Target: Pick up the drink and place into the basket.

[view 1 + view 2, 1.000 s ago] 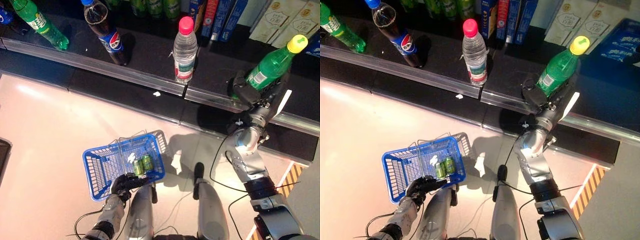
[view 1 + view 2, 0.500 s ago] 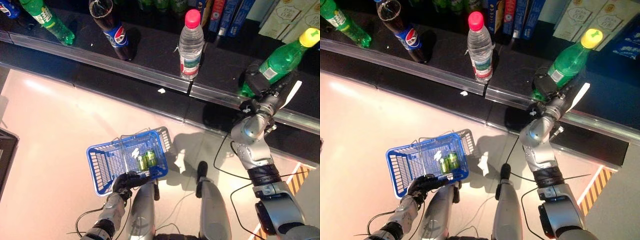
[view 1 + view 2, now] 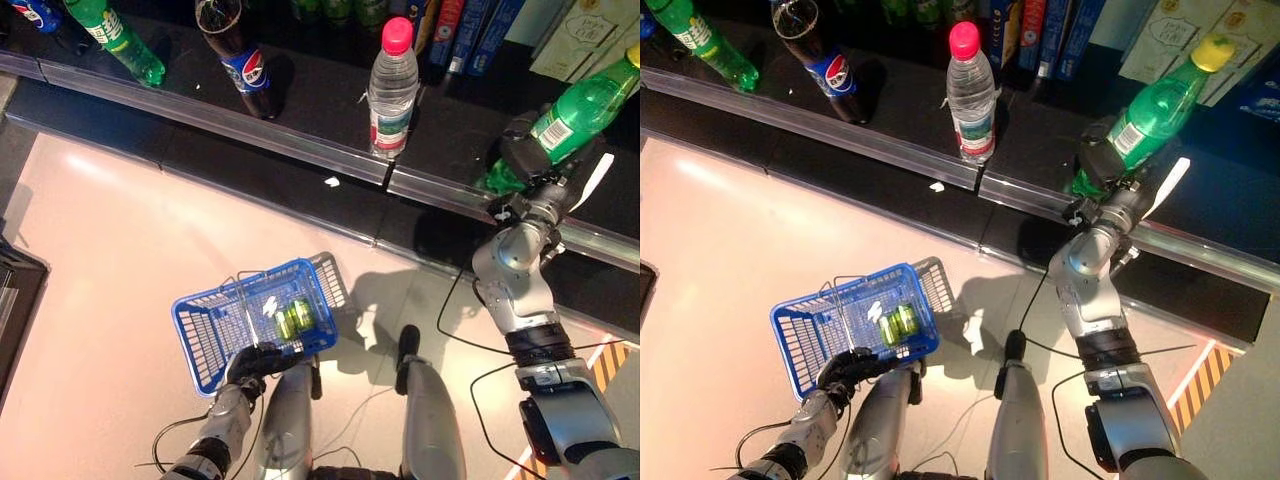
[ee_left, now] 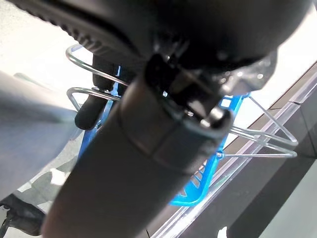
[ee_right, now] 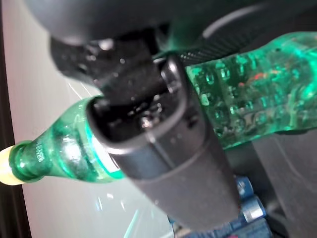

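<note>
Right eye view is showing the right hand (image 3: 1102, 165) wrapping its fingers around the lower body of the green bottle (image 3: 1150, 108), which is standing tilted on the dark shelf (image 3: 890, 110). Left hand (image 3: 252, 362) is gripping the wire handle of the blue basket (image 3: 215, 325) over the floor, two green cans (image 3: 292, 317) lying inside.

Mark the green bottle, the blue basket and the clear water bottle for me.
green bottle (image 3: 583, 105): left eye view, on its body.
blue basket (image 3: 196, 340): left eye view, on its side wall.
clear water bottle (image 3: 391, 95): left eye view, on its label.
</note>
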Tool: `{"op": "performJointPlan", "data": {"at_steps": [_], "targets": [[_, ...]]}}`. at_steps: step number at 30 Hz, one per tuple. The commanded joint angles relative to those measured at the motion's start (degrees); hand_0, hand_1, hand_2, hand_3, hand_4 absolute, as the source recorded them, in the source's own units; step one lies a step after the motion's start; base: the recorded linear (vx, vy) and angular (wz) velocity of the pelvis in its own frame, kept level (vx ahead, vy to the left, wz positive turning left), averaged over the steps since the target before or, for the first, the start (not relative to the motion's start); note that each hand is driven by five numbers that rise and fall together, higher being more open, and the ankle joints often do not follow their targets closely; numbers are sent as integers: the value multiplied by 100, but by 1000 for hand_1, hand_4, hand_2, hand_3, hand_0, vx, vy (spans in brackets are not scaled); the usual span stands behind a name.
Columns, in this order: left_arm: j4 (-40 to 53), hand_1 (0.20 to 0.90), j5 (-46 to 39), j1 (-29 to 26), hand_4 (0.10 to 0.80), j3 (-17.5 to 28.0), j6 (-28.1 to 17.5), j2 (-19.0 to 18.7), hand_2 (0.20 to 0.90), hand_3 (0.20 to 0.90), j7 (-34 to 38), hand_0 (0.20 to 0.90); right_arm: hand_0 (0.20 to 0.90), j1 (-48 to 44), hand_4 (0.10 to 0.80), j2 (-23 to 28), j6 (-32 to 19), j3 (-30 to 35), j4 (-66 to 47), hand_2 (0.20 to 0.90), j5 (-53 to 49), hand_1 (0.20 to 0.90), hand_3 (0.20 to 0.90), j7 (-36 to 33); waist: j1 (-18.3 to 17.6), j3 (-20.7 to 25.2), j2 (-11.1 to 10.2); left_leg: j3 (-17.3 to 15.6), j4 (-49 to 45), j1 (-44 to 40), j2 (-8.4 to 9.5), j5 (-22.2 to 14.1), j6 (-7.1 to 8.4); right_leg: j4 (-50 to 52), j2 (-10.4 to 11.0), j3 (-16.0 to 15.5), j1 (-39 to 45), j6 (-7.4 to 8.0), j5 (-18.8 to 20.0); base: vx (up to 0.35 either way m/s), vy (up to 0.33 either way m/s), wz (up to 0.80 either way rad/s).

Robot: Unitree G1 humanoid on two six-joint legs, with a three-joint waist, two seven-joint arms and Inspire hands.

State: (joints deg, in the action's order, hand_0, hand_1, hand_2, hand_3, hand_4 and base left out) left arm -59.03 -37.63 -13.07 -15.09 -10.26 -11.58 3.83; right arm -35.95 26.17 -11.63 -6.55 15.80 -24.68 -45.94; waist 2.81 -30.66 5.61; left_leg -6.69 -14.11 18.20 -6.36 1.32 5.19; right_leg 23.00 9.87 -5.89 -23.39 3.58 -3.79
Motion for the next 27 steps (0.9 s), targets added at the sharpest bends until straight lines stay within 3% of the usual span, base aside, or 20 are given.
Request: {"op": "performJointPlan", "data": {"at_steps": [1, 9, 12, 17, 27], "targets": [[712, 300, -230, 840, 100, 89, -664, -96, 300, 200, -90, 300, 300, -126, 100, 402, -713, 361, -1858, 300, 818, 300, 200, 827, -163, 265, -133, 377, -811, 192, 24, 127, -23, -227, 31, -244, 427, -267, 32, 10, 59, 2], [1254, 300, -746, 979, 100, 482, -1201, -123, 300, 200, -65, 300, 300, 632, 100, 330, -701, 168, -2926, 300, 475, 300, 200, 2225, -235, 538, -266, 280, -768, -116, -75, 167, 35, -245, 16, -227, 743, -274, -53, 48, 12, 1], [1718, 300, -712, 1155, 100, 744, -1339, -224, 300, 200, -6, 300, 300, 1155, 100, 200, -781, 74, -3514, 300, -357, 300, 200, 3254, -198, 744, -411, 270, -738, -333, -131, 159, 59, -319, -3, -256, 1076, -252, -98, 86, -55, 8], [2003, 300, -662, 1308, 100, 806, -1455, -294, 300, 200, -87, 300, 300, 1487, 100, -4, -702, -164, -3856, 300, -1407, 300, 200, 4097, -152, 957, -457, 253, -646, -622, -165, 169, 70, -399, -9, -305, 1440, -240, -143, 84, -10, 7], [2981, 300, -470, 1651, 100, 844, -1460, -497, 300, 200, -14, 300, 300, 1785, 100, -166, -146, -1099, -4195, 300, -1601, 300, 200, 5178, 60, 1271, -408, 320, -478, -977, -152, 200, 68, -540, 5, -393, 1890, -228, -226, 63, 25, 2]]}}
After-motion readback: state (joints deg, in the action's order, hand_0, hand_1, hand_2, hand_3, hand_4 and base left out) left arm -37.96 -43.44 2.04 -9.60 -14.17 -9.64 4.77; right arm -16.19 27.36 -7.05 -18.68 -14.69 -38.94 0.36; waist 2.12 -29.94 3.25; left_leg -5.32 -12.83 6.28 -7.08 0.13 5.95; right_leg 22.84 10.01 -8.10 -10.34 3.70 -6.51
